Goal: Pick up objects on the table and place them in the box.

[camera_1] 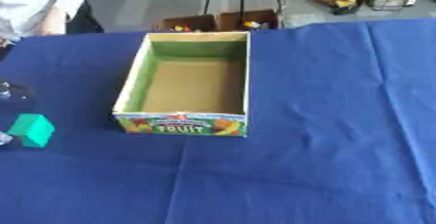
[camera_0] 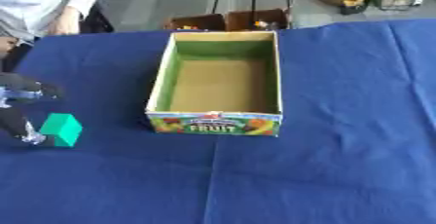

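Box (camera_0: 162, 79) bare inside; green block (camera_0: 61, 129) outside, leftward

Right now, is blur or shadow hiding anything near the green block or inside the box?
Left eye view: soft all over; the left hand beside the green block is smeared, but its fingers can still be made out. The box interior is evenly lit, with only mild shade along its green walls. Right eye view: equally soft; the hand is cut off at the left edge, the block whole; no glare on the blue cloth.
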